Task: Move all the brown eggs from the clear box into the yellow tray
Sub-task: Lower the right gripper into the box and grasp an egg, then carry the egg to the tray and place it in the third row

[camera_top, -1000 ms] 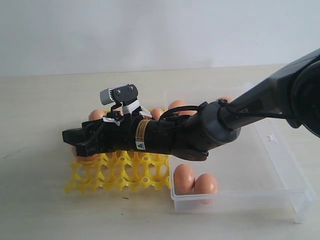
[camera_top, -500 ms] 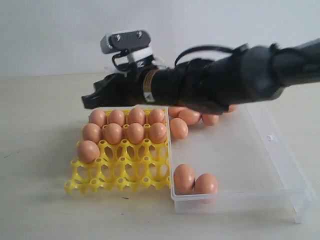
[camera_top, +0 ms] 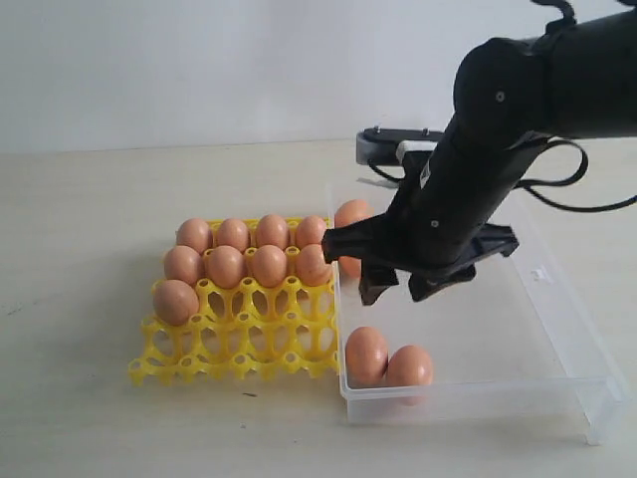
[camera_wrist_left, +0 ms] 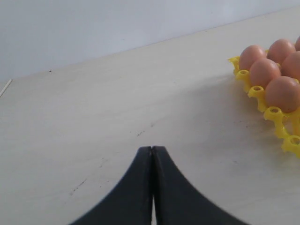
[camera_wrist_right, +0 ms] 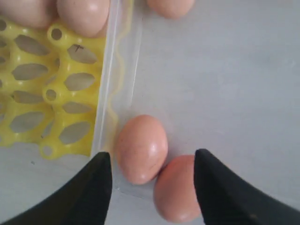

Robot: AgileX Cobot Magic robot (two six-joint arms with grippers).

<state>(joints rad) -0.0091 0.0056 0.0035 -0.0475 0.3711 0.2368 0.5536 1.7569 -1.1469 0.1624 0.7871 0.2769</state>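
Note:
Several brown eggs (camera_top: 225,265) fill the back cups of the yellow tray (camera_top: 239,349). In the clear box (camera_top: 557,329), two brown eggs (camera_top: 366,356) lie touching in the front left corner. Another egg (camera_top: 350,213) shows at the back of the box, behind the arm. My right gripper (camera_top: 398,291) hangs open above the box floor, a little behind the corner pair. In the right wrist view its fingers (camera_wrist_right: 96,183) straddle the two eggs (camera_wrist_right: 140,149) from above, holding nothing. My left gripper (camera_wrist_left: 152,150) is shut and empty over bare table, left of the tray (camera_wrist_left: 274,115).
The box's thin left wall (camera_wrist_right: 110,93) runs right beside the tray (camera_wrist_right: 51,93). The tray's front rows are open cups with pointed posts. The right arm (camera_top: 518,129) covers the back half of the box. Light wooden tabletop (camera_top: 90,199) surrounds both.
The right arm moved off the tray, leaving an egg in the tray's third row, and swung right. It now points down over the box with open jaws.

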